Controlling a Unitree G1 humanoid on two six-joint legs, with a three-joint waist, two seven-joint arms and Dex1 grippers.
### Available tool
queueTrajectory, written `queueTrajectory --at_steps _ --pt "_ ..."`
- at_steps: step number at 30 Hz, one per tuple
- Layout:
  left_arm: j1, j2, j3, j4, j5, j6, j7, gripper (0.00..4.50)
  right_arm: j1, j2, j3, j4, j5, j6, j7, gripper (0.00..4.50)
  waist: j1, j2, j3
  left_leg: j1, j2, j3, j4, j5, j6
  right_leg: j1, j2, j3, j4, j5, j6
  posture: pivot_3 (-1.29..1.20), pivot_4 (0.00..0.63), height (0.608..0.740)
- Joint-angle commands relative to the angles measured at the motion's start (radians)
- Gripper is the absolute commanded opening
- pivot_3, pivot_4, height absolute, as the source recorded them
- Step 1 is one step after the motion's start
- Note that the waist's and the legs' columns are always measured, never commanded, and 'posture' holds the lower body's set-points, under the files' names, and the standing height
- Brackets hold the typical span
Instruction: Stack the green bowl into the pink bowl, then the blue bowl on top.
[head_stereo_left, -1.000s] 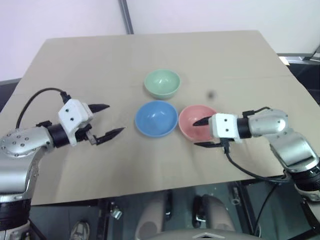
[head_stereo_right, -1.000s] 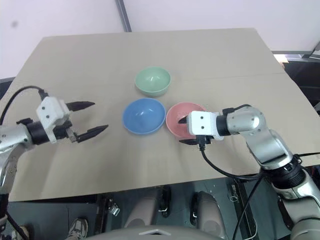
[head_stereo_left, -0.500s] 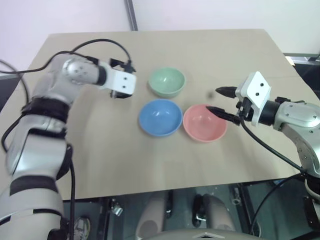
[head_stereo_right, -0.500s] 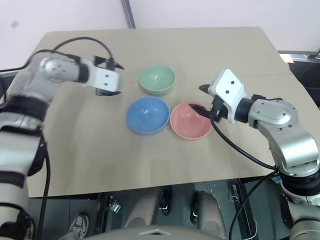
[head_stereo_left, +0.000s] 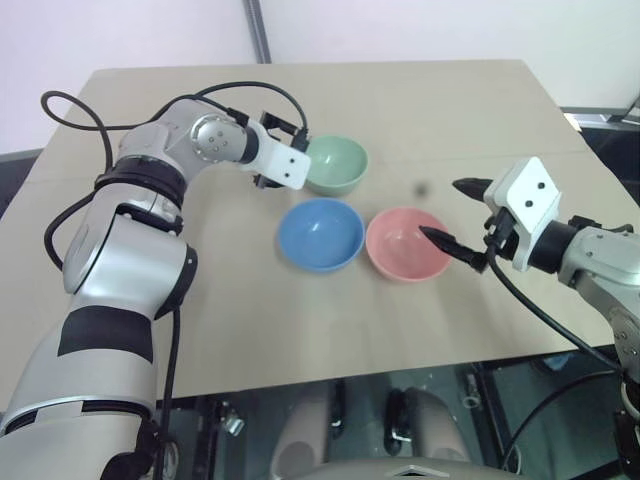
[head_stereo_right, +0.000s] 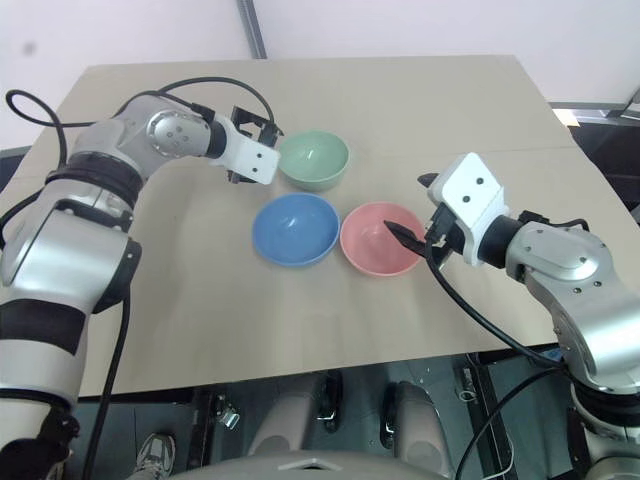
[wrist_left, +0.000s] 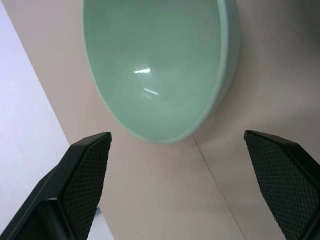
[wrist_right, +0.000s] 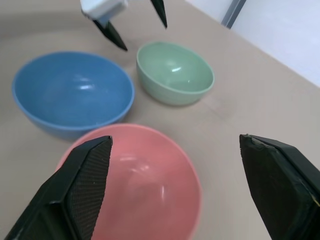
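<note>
Nearest the camera, at the right of the left eye view, the right gripper (head_stereo_left: 458, 222) hangs just off the right rim of the pink bowl (head_stereo_left: 406, 244). Its two black fingers are spread wide, holding nothing and touching nothing. Its wrist view looks across the pink bowl, whose near edge is cut off by the frame.

The pink bowl sits right of centre on the tan table (head_stereo_left: 450, 110), with the blue bowl (head_stereo_left: 320, 234) just beside it at centre; whether their rims touch is hard to tell. All three bowls are upright and empty, none stacked.

Farther back, in the upper middle, the green bowl (head_stereo_left: 336, 164) stands apart from the other two. The left gripper (wrist_right: 132, 22) is at its left rim, fingers wide apart and empty. In the eye views its white housing hides the fingertips. The left wrist view shows the bowl's rim ahead of the two finger pads (wrist_left: 82, 167), short of contact.
</note>
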Motion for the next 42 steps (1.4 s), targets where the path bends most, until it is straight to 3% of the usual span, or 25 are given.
queueTrajectory --at_steps 1,2,3,4,7,8,12,13,23,25,27,30,33,37,40,42 --pt "-0.043 -0.009 -0.03 0.007 0.045 -0.011 0.047 4.5 0.009 -0.003 -0.043 -0.055 0.022 -0.005 -0.027 4.46 0.0 0.0 0.0 0.0 0.0 0.0 0.0 0.0 0.0 0.0 0.0 0.0 0.0 0.001 -0.001 0.0 0.15 0.74" --pt "-0.043 -0.015 -0.04 0.009 0.057 -0.014 0.06 4.5 0.012 -0.004 -0.046 -0.058 0.026 -0.005 -0.032 4.46 -0.001 0.0 0.0 -0.001 0.0 0.001 0.0 0.0 0.0 0.0 -0.001 0.001 0.0 0.001 0.0 0.0 0.15 0.74" --pt "-0.043 -0.026 -0.05 0.012 0.069 -0.011 0.077 3.96 0.016 -0.005 -0.05 -0.061 0.027 -0.005 -0.038 4.5 -0.001 0.0 0.0 -0.001 -0.001 0.002 0.0 0.0 0.0 0.0 -0.001 0.001 0.0 0.002 -0.001 0.0 0.15 0.74" --pt "-0.043 -0.035 -0.059 0.016 0.081 -0.007 0.09 3.79 0.019 -0.007 -0.053 -0.063 0.028 -0.006 -0.044 4.5 0.0 0.0 0.0 -0.001 -0.001 0.002 0.001 0.0 0.0 0.0 -0.001 0.002 0.0 0.002 -0.001 0.0 0.15 0.74" --pt "-0.041 -0.052 -0.099 0.025 0.131 -0.002 0.144 2.33 0.024 -0.012 -0.058 -0.065 0.031 -0.01 -0.057 4.5 0.0 0.0 0.0 -0.001 -0.001 0.003 0.001 0.0 0.0 0.0 -0.001 0.002 0.0 0.002 0.0 0.0 0.15 0.74" --pt "-0.041 -0.056 -0.106 0.028 0.14 0.0 0.158 2.16 0.025 -0.013 -0.059 -0.067 0.033 -0.01 -0.061 4.5 0.0 0.0 0.0 -0.001 -0.001 0.003 0.001 0.0 0.0 0.0 -0.001 0.002 0.0 0.002 0.0 0.0 0.15 0.74" --pt "-0.045 -0.07 -0.108 0.039 0.148 0.001 0.177 0.26 0.033 -0.025 -0.061 -0.069 0.034 -0.018 -0.071 4.5 -0.001 -0.001 0.0 0.0 -0.001 0.003 0.002 0.0 0.001 0.0 -0.001 0.003 0.0 0.003 0.001 0.0 0.15 0.74" --pt "-0.046 -0.07 -0.105 0.039 0.146 0.0 0.177 0.07 0.034 -0.028 -0.061 -0.068 0.034 -0.02 -0.073 4.5 -0.001 -0.001 0.0 -0.001 -0.001 0.003 0.002 0.0 0.001 -0.001 -0.001 0.003 0.0 0.003 0.001 0.0 0.15 0.74" --pt "-0.064 -0.012 -0.004 0.005 0.015 -0.106 0.064 0.07 0.022 -0.048 -0.043 -0.024 0.019 -0.064 -0.083 4.5 -0.007 -0.001 0.001 -0.001 -0.001 0.004 0.002 0.0 0.0 -0.001 -0.001 0.004 0.0 0.004 -0.001 0.0 0.15 0.74" --pt "-0.065 -0.007 0.054 -0.022 -0.099 -0.191 -0.093 0.07 0.03 -0.06 -0.058 -0.016 0.017 -0.073 -0.082 4.5 -0.008 -0.001 0.001 -0.001 -0.001 0.004 0.002 0.0 0.0 -0.001 -0.001 0.004 0.0 0.004 -0.001 0.0 0.15 0.74" --pt "-0.04 -0.016 0.117 -0.099 -0.302 -0.246 -0.347 0.07 0.048 -0.073 -0.08 -0.007 0.011 -0.086 -0.078 4.5 -0.005 -0.001 0.001 -0.001 -0.001 0.004 0.002 0.0 -0.001 -0.001 -0.002 0.004 -0.001 0.004 -0.001 0.0 0.15 0.74" --pt "0.058 -0.002 0.134 -0.402 -0.647 -0.13 -0.708 0.07 0.102 -0.093 -0.132 -0.006 0.006 -0.097 -0.076 4.5 -0.006 -0.001 0.001 -0.001 -0.001 0.004 0.003 0.0 -0.001 0.0 -0.004 0.004 -0.002 0.004 -0.002 0.0 0.15 0.74" --pt "0.123 0.015 0.14 -0.605 -0.798 -0.003 -0.852 0.07 0.134 -0.103 -0.16 -0.008 0.005 -0.105 -0.079 4.5 -0.019 -0.001 0.001 -0.001 -0.002 0.005 0.004 0.0 0.0 0.0 -0.004 0.006 -0.002 0.005 -0.002 0.0 0.15 0.74" --pt "0.179 0.019 0.089 -0.763 -0.89 0.072 -0.881 0.07 0.183 -0.11 -0.203 -0.026 -0.002 -0.105 -0.088 4.5 -0.022 0.0 0.0 0.001 -0.001 0.005 0.006 0.0 0.0 0.001 -0.002 0.006 0.002 0.005 -0.001 0.0 0.15 0.74" --pt "0.191 0.02 0.046 -0.789 -0.918 0.065 -0.881 0.95 0.207 -0.11 -0.219 -0.043 0.0 -0.101 -0.096 4.5 -0.018 0.001 -0.001 0.004 0.0 0.005 0.007 0.0 0.0 0.004 -0.001 0.006 0.002 0.005 -0.001 0.0 0.15 0.74" --pt "0.19 0.016 0.043 -0.782 -0.911 0.059 -0.881 2.04 0.218 -0.11 -0.226 -0.053 0.003 -0.098 -0.1 4.5 -0.018 0.001 -0.001 0.004 0.0 0.005 0.008 0.0 0.001 0.004 -0.001 0.006 0.002 0.005 0.0 0.0 0.15 0.74"
